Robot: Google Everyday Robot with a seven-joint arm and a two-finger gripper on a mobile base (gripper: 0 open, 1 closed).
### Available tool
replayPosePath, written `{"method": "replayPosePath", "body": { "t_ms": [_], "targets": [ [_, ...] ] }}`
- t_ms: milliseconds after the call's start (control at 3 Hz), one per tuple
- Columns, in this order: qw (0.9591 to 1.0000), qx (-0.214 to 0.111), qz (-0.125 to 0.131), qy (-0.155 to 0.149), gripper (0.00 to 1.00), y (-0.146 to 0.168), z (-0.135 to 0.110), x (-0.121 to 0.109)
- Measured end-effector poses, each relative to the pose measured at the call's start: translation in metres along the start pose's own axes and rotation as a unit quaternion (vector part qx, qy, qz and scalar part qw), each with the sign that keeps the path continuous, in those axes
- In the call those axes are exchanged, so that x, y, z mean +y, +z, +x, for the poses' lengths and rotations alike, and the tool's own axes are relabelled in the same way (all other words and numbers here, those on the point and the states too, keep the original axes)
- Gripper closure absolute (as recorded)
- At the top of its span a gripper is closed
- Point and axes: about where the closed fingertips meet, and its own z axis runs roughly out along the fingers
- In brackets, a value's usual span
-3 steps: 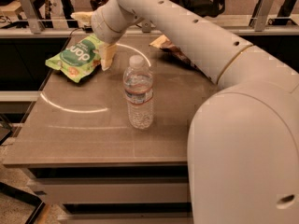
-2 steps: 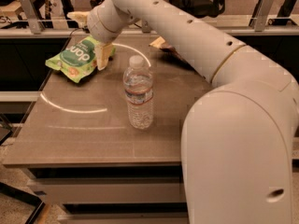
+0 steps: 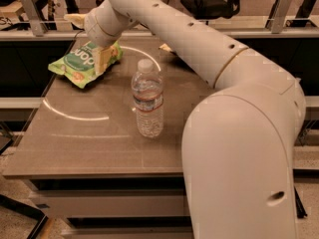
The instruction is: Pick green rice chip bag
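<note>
The green rice chip bag (image 3: 74, 64) lies flat at the far left of the table, a puffy light-green bag with a darker green oval and white lettering. My gripper (image 3: 89, 40) is at the bag, fingers spread apart. One cream finger (image 3: 102, 61) rests over the bag's right half, and the other finger (image 3: 75, 19) sticks out behind the bag's far edge. The bag is on the table, not lifted. My white arm reaches in from the right and hides the table's right side.
A clear water bottle (image 3: 147, 103) with a white cap stands upright mid-table, right of the bag. A sliver of a brown crinkled bag (image 3: 166, 47) shows behind my arm. The grey table (image 3: 84, 143) ends close to the bag on the left. Metal railings run behind.
My gripper has moved a little to the left, so its near finger now lies over the bag instead of beside it. The bag and the bottle have not moved.
</note>
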Motion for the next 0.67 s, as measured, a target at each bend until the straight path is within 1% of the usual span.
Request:
{"method": "replayPosePath", "body": {
  "t_ms": [333,667],
  "targets": [
    [1.0000,0.000,0.000,0.000,0.00,0.001,0.000,0.000],
    [1.0000,-0.003,-0.004,0.006,0.19,0.013,0.000,0.003]
  ]
}}
